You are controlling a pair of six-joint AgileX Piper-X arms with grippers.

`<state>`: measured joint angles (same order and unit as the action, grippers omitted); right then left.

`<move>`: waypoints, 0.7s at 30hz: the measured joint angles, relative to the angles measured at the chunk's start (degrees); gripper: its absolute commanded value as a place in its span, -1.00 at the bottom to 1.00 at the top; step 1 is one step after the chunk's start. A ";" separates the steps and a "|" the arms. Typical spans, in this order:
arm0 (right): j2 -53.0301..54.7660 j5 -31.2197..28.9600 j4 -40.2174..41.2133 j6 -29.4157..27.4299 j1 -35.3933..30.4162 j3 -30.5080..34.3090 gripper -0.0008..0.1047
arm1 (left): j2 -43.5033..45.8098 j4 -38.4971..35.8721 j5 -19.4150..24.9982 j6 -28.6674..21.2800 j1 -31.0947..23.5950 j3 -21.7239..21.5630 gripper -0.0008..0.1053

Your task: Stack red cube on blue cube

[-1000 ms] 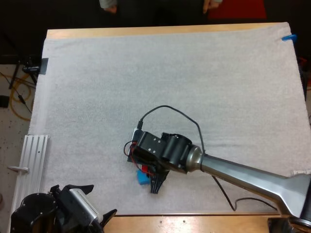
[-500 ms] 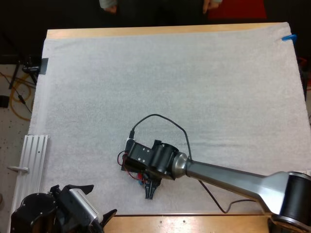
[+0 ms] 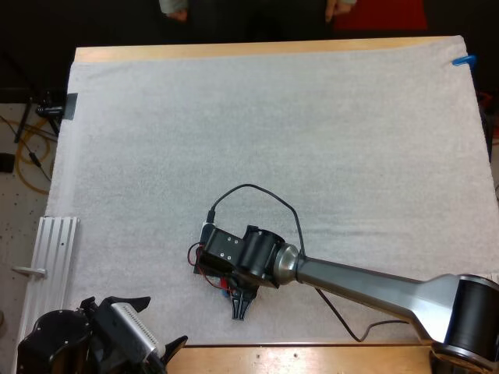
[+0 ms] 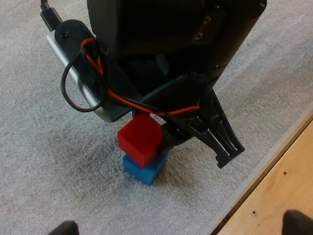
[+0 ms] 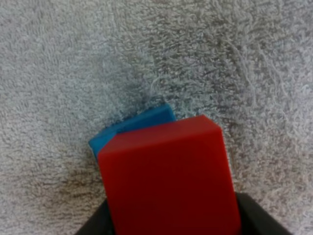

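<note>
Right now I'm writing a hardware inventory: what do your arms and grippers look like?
My right arm is a tapering silver tube ending in a black wrist housing, a looping black cable and red wires. The right gripper has two ridged black fingers. The left arm is a rounded black body with a ribbed grey block; the left gripper is black.

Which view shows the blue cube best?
Left wrist view: the blue cube shows its side faces, on the mat under the red cube. Right wrist view catches an edge past the red cube. In the high view the right hand sits over it.
</note>
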<state>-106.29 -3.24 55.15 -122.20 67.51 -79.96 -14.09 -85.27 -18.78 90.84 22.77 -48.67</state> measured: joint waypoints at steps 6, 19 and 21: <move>-0.38 2.80 0.43 0.00 0.00 0.00 0.02 | 0.00 0.00 0.00 0.00 0.00 0.00 0.46; 0.99 -0.59 2.22 0.00 0.00 0.00 0.18 | 0.00 0.00 0.00 0.00 0.00 0.00 0.46; 2.52 -1.12 4.01 0.00 0.00 0.00 0.33 | 0.00 0.00 0.00 0.00 0.00 0.00 0.46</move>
<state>-103.77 -4.36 59.16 -122.20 67.51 -79.96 -14.09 -85.27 -18.78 90.84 22.77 -48.67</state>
